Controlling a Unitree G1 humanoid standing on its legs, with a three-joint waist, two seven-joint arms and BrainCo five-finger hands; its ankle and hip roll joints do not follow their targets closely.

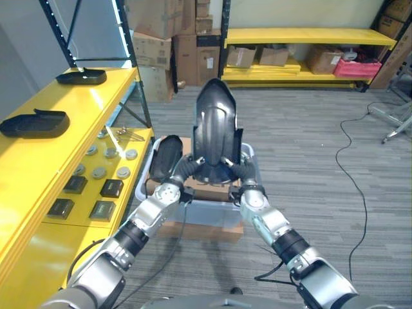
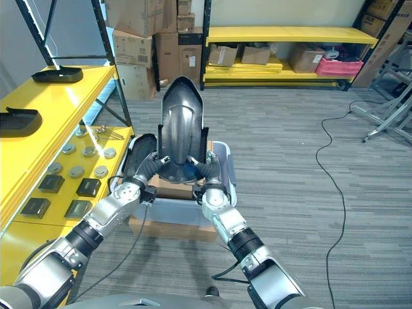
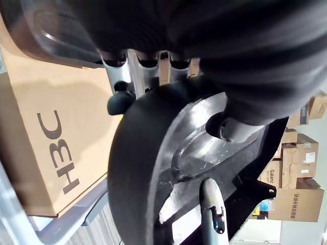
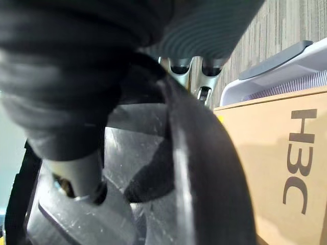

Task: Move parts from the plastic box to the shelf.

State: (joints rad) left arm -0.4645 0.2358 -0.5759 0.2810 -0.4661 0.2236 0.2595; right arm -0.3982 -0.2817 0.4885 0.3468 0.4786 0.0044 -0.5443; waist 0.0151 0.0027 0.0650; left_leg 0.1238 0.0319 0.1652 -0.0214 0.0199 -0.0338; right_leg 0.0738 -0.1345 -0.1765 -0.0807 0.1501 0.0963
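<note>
A large black curved plastic part (image 1: pixel 215 125) stands upright over the pale plastic box (image 1: pixel 206 211), its glossy hollow side facing me. Both hands are at its lower end. My left hand (image 1: pixel 183 168) grips the left edge; in the left wrist view its fingers (image 3: pixel 122 76) curl behind the rim of the part (image 3: pixel 148 168) and the thumb lies inside the hollow. My right hand (image 1: pixel 239 172), set the same way around the right edge, is opening. A second black part (image 1: pixel 165 158) leans in the box's left end. The yellow shelf (image 1: pixel 38 167) runs along my left.
Two black parts (image 1: pixel 80 76) (image 1: pixel 35 122) lie on the shelf's top level. Small discs and black blocks (image 1: pixel 96 187) sit on its lower level. The plastic box rests on a cardboard box (image 1: pixel 199 228). Grey carpet spreads to the right; stacked cartons (image 1: pixel 174 45) and another yellow rack stand behind.
</note>
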